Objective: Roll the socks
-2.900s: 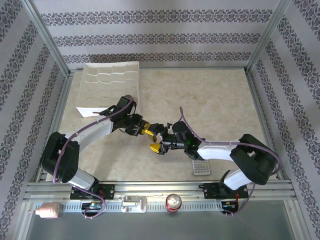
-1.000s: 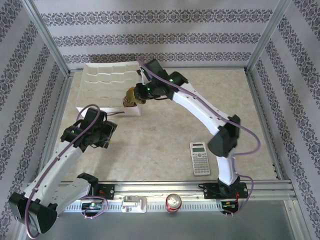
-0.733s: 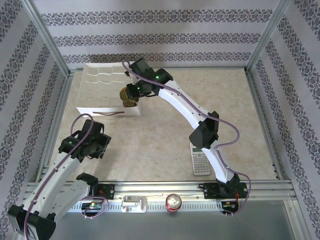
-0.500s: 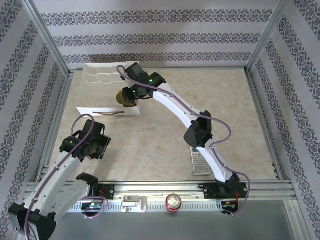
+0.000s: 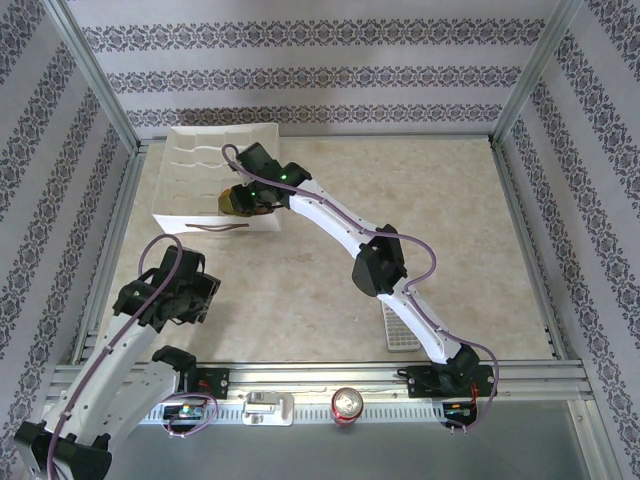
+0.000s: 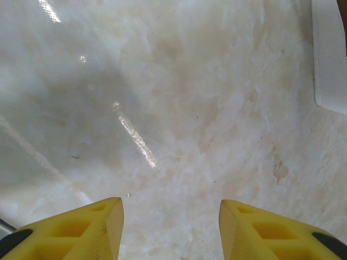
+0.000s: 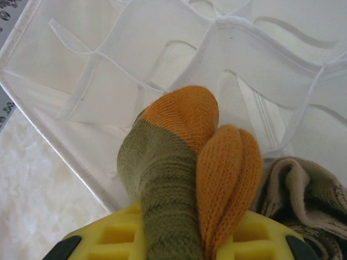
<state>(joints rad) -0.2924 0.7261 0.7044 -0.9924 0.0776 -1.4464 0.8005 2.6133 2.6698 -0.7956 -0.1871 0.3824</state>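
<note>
Socks [image 7: 162,173], rolled up and clamped in the right gripper [image 7: 179,238], are swinging from mid-table out over the tray [image 5: 190,160], while the left gripper [image 6: 171,222] is backing off, jaws apart and empty, so drop-off is looking close.

- We watched the right gripper [image 5: 245,198], clamped on the rolled socks [image 5: 232,200], travel from mid-table to above the white organizer's [image 5: 190,160] front row, edging leftward.
- Our left gripper [image 6: 171,216] has quit the socks and retreated near-left, jaws apart.
- The right arm [image 5: 330,215] now overlaps the calculator [image 5: 402,338].
</note>
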